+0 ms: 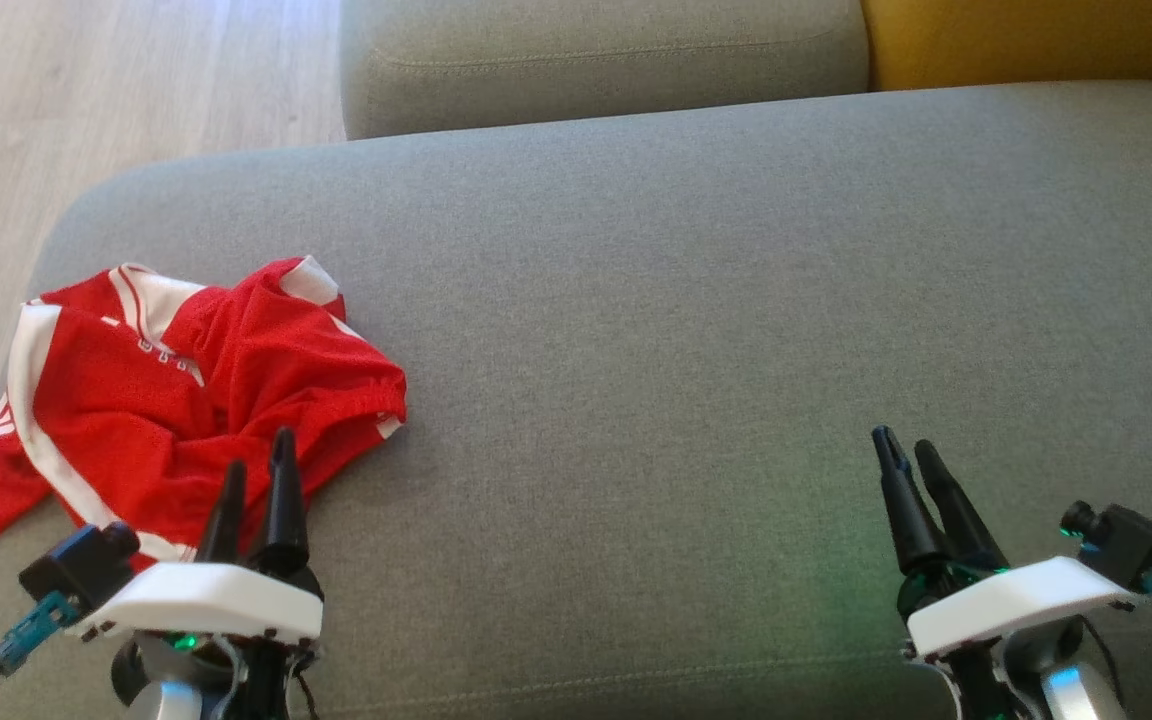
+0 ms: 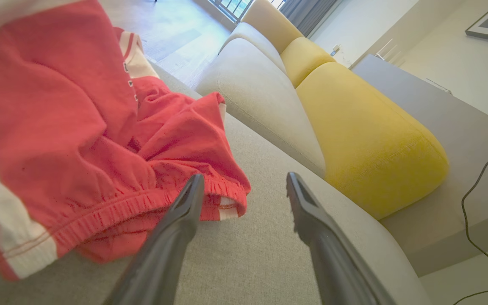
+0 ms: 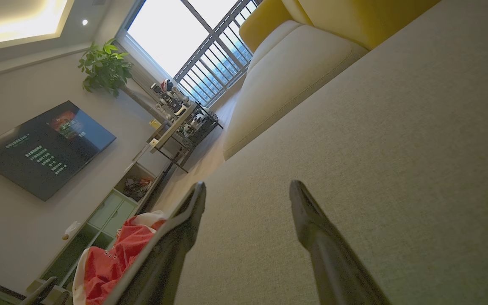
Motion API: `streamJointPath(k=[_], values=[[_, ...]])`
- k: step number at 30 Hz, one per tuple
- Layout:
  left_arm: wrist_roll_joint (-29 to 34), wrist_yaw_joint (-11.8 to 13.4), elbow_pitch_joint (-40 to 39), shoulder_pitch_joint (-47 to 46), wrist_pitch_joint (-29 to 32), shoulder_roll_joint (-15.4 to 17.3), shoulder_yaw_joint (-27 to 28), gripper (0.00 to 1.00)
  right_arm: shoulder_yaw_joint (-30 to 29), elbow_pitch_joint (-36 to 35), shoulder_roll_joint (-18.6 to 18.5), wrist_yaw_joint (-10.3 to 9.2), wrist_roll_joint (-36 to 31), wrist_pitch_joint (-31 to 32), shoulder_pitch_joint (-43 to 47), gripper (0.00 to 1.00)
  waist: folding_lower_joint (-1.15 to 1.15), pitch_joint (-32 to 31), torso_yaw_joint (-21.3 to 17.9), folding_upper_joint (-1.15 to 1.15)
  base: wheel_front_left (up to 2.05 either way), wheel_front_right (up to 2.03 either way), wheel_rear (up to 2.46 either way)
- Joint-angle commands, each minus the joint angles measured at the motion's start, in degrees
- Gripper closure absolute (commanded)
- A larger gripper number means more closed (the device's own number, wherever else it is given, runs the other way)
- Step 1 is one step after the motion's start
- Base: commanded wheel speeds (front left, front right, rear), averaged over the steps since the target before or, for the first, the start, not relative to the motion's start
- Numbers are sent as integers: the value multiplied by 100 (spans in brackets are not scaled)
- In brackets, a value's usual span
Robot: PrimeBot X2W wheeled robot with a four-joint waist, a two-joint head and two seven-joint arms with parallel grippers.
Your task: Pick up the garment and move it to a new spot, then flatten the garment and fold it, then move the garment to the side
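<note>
**Step in hand:** first pick-up of the garment.

**Position:** The garment, red with white stripes, lies crumpled on the left end of the grey sofa seat. Its left folds reach the seat's rounded edge, beside the wooden floor.

**Left gripper**: fingers spread wide and holding nothing, poised at the garment's near edge. In the left wrist view the elastic waistband sits at the tip of the finger on that view's left; contact cannot be confirmed.

**Right gripper**: fingers wide and empty, over bare seat, well apart from the garment.

**Procedure:**
1. Advance the left gripper until the gathered waistband passes between both fingers. The bunched hem probably gives a firmer bite than 1 loose layer.
2. Close fully before lifting. Lift until trailing cloth clears the seat.
3. Carry toward the seat's middle.

**Clearances:** The centre and right of the seat offer open room for flattening with 2 grippers. Keep away from the left edge, where cloth could slide to the floor. Keep away also from the back cushions at the far side.
</note>
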Motion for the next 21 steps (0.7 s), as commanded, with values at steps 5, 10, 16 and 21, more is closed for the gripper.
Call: streamJointPath(k=[5,10,16,21], values=[[409,53,-349,-156,-139,115,56,0,154,-297,-54,-1,-431,-139,-313,0,0,41,-5,0,0,0,0],[767,77,-456,-163,-222,115,31,0,122,-394,-57,-1,-784,-223,-344,0,0,109,-1,0,0,0,0],[1188,57,-567,-177,-323,109,-27,0,60,-523,-61,-1,-1234,-325,-409,0,0,210,12,0,0,0,0],[1560,31,-656,-186,-407,99,-78,0,26,-624,-64,-1,-1604,-409,-454,0,0,266,22,0,0,0,0]])
